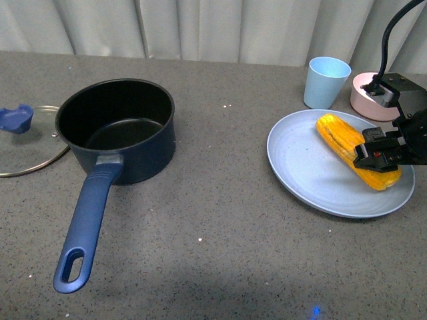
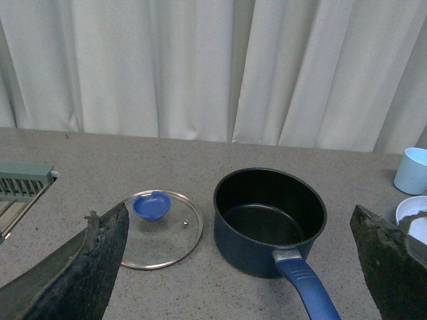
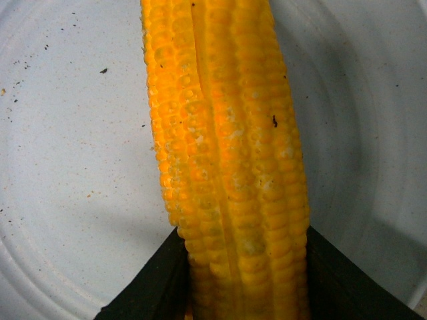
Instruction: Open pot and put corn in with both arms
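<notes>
The navy pot stands uncovered at centre left, its black inside bare and its long blue handle pointing toward me. Its glass lid with a blue knob lies flat on the table just left of it. The yellow-orange corn lies on a pale blue plate at the right. My right gripper is shut on the corn's near end; the wrist view shows the cob squeezed between both black fingers. My left gripper hangs open well back from the pot and lid, out of the front view.
A light blue cup and a small pink bowl stand behind the plate at the back right. A grey-green rack sits at the table's far left. White curtains close off the back.
</notes>
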`<state>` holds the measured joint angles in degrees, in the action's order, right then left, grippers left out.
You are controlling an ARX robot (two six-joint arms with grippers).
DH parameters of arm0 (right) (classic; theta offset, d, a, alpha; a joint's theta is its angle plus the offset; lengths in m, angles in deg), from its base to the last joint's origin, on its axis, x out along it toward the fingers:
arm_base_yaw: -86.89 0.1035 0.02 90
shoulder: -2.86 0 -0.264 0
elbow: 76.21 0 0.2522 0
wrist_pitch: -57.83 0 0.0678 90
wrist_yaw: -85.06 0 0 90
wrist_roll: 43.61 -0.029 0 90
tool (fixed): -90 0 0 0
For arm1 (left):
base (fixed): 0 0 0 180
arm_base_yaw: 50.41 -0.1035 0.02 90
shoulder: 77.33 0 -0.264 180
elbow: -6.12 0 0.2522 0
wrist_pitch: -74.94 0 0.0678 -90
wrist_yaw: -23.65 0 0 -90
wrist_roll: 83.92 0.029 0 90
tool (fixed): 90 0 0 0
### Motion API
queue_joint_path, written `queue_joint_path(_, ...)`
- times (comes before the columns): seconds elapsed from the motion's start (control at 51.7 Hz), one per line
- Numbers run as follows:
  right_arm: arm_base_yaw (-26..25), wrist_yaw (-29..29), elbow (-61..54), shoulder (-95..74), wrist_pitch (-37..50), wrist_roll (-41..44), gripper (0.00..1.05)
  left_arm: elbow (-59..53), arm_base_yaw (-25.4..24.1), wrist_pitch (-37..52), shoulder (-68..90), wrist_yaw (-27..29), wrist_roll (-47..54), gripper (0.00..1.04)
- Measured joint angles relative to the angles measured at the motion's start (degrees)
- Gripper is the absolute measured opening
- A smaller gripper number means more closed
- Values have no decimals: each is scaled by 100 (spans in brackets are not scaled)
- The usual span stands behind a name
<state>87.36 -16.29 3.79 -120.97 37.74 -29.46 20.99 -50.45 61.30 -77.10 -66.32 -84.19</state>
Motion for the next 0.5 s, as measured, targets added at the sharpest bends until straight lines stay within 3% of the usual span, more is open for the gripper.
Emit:
queue_joint_path(0.252, -7, -323, -42, 166, -42, -85, 27, 0, 0, 0, 0, 0, 0, 98)
queue_joint_path(0.503, 131, -2083, -332, 1185, 664, -1375, 22, 0, 0, 0, 0, -2, 0, 98)
